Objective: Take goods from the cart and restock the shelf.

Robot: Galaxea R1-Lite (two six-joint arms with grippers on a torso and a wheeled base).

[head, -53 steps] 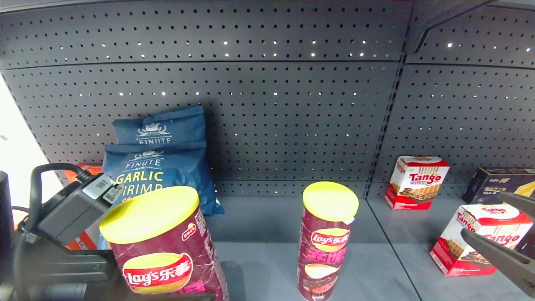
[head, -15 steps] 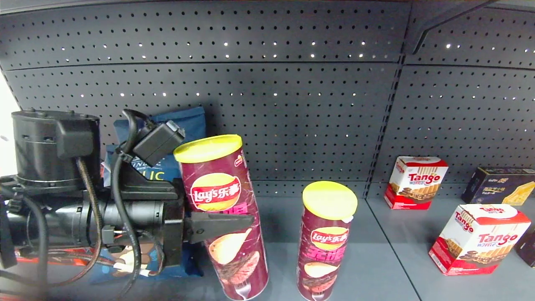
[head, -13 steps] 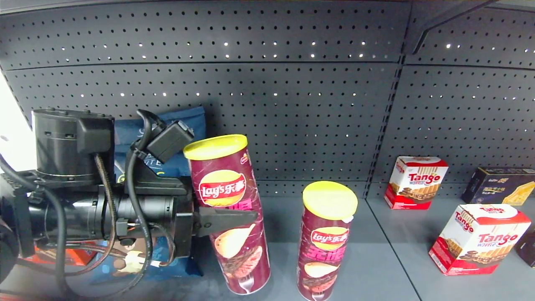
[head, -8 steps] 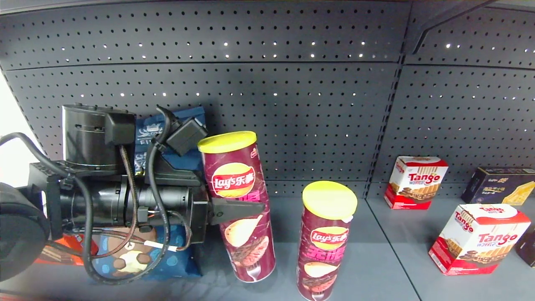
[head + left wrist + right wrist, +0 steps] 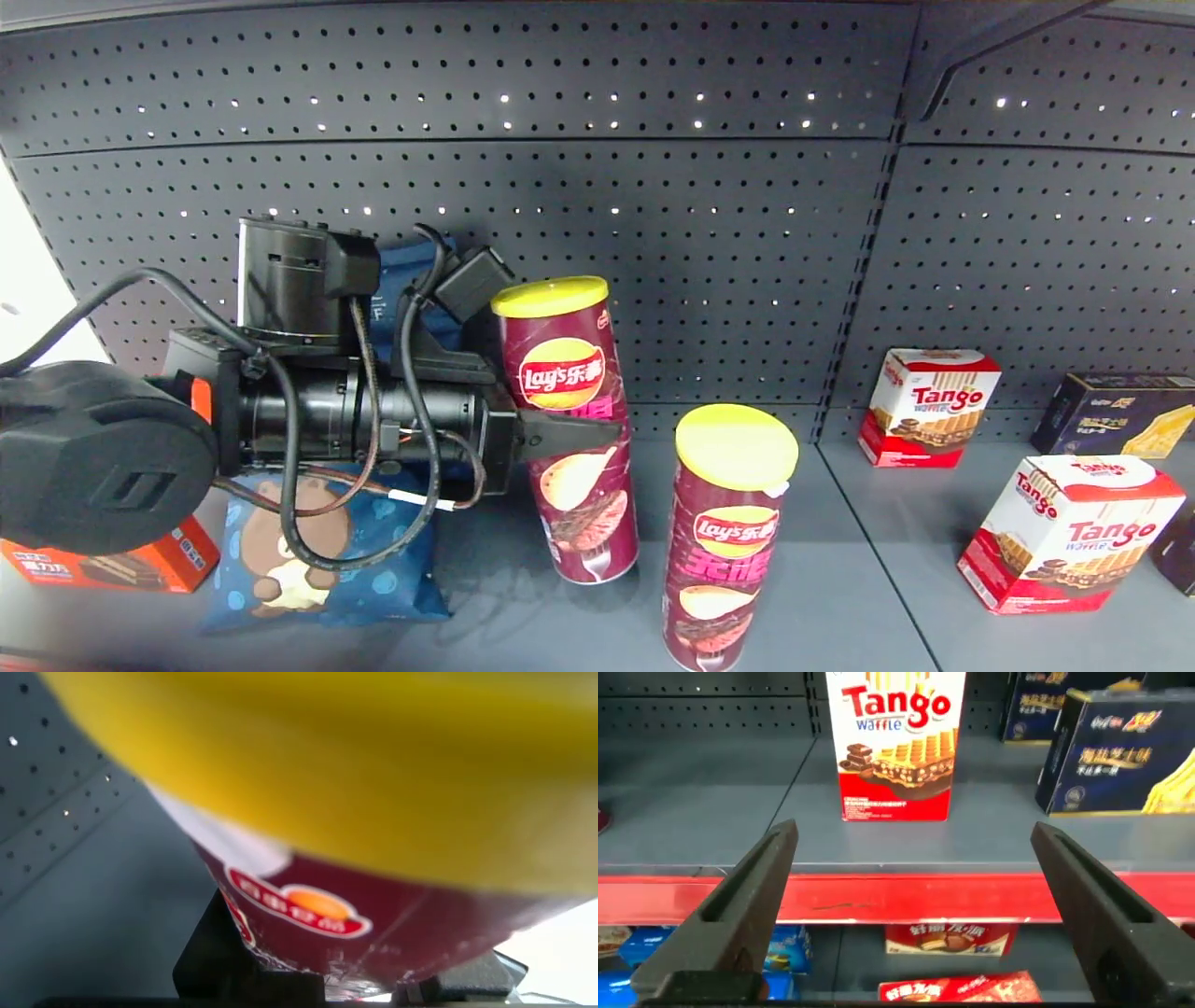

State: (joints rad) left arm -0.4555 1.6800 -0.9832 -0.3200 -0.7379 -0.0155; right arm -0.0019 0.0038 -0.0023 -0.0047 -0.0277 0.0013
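Gripping a maroon chips can (image 5: 567, 373) mid-body, the left gripper (image 5: 577, 437) has its fingers clamped on the can, and one dark finger (image 5: 569, 436) crosses the label. The can has a yellow lid and leans with the lid toward 11 o'clock. Its base is low over the grey shelf (image 5: 840, 569); contact can't be judged. In the left wrist view the same can's lid (image 5: 374, 765) sits close up above the maroon wall (image 5: 374, 924).

A second chips can (image 5: 733, 541) stands upright at 4 o'clock of the held one, just beside it and apart. A bear-print blue bag (image 5: 317, 560) lies at 8 o'clock under the left arm, with an orange box (image 5: 112, 565) farther out at 9. Two red-white waffle boxes (image 5: 934, 406) (image 5: 1074, 532) stand well apart at 3 o'clock, and a dark box (image 5: 1111, 411) sits behind them.

The right gripper (image 5: 915, 833) has its fingers spread wide, holding nothing. It faces a waffle box (image 5: 896, 747) at 12 and a dark blue box (image 5: 1111, 756) at 1 to 2 o'clock, above the shelf's red edge strip (image 5: 878, 896).
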